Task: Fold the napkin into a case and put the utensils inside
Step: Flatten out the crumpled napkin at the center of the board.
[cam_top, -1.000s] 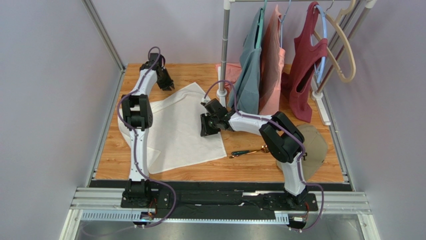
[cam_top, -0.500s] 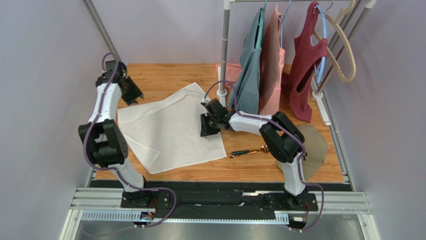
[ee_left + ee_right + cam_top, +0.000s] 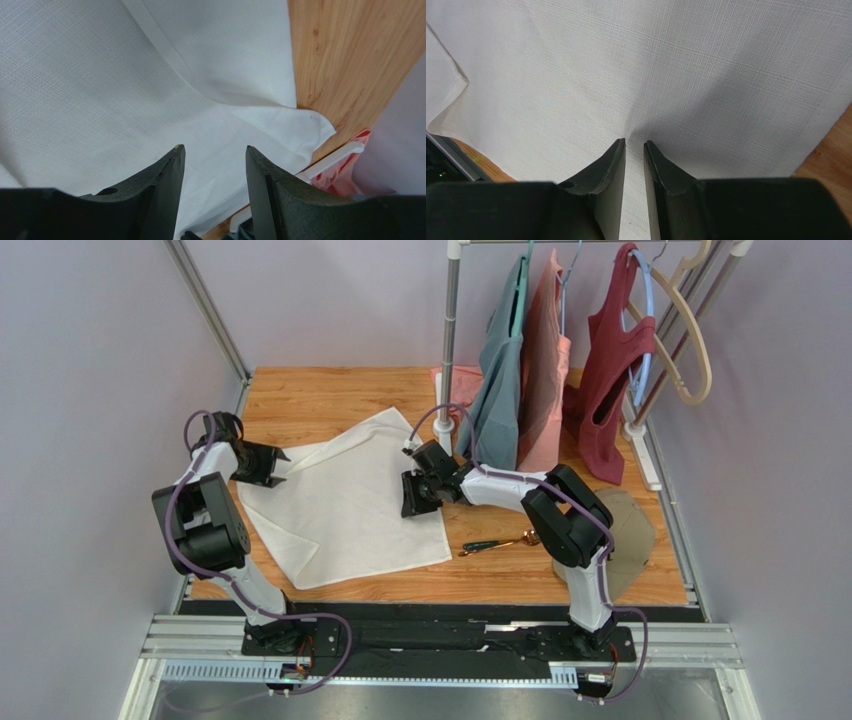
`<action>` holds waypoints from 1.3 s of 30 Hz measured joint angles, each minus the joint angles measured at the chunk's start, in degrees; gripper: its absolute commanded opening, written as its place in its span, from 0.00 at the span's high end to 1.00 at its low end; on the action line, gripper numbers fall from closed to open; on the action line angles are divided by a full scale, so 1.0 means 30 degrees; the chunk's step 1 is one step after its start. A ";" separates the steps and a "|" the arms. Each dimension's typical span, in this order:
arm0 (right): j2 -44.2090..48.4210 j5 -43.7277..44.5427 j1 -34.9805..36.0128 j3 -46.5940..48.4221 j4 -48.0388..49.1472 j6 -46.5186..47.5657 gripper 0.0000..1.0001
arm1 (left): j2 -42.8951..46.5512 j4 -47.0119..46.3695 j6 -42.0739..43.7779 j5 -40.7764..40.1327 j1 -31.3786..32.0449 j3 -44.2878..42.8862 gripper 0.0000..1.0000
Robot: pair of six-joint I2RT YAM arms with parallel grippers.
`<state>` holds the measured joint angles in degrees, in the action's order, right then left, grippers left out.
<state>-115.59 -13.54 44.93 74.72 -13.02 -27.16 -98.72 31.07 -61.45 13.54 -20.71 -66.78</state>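
The white napkin [image 3: 345,502] lies spread on the wooden table [image 3: 330,390], with one flap folded over along its left side [image 3: 225,65]. My left gripper [image 3: 276,462] [image 3: 212,148] is at the napkin's left corner, low over the cloth. It is open and nothing is between its fingers. My right gripper [image 3: 410,494] [image 3: 634,142] rests its tips on the napkin near the right edge. Its jaws stand a narrow gap apart, and the cloth lies flat at the tips. The utensils [image 3: 497,543], dark-handled with a gold head, lie on the bare wood right of the napkin.
A clothes rack [image 3: 450,330] stands at the back right with teal [image 3: 505,370], pink [image 3: 545,360] and dark red garments [image 3: 610,380] hanging close behind my right arm. A beige cap [image 3: 628,525] lies at the right. A wall frame [image 3: 205,310] borders the left side.
My left arm came forward from the back left of the table to the middle of the left side, and its jaws opened. The right gripper stayed in place on the cloth.
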 measured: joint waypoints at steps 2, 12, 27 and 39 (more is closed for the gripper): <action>0.0066 0.0007 0.0007 -0.0080 -0.0007 0.0022 0.73 | -0.0029 -0.0969 -0.1625 0.0153 -0.0007 0.0903 0.44; 0.0175 0.0000 0.0007 -0.0226 0.0000 0.0153 0.74 | -0.1537 -0.4058 -0.6499 0.0364 -0.0007 0.2608 0.57; 0.0211 0.0000 0.0000 -0.0277 0.0007 0.0226 0.75 | -0.2382 -0.5166 -0.6419 -0.0743 0.0058 0.0561 1.00; 0.0175 0.0146 0.0000 0.0160 -0.0525 0.0517 0.74 | -1.0054 -0.5661 -0.0627 -0.0801 0.0831 -1.2947 0.42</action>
<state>-115.07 -13.10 44.93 75.20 -14.59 -25.61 -128.88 14.09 -63.33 11.14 -18.22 -105.62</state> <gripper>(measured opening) 0.251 0.130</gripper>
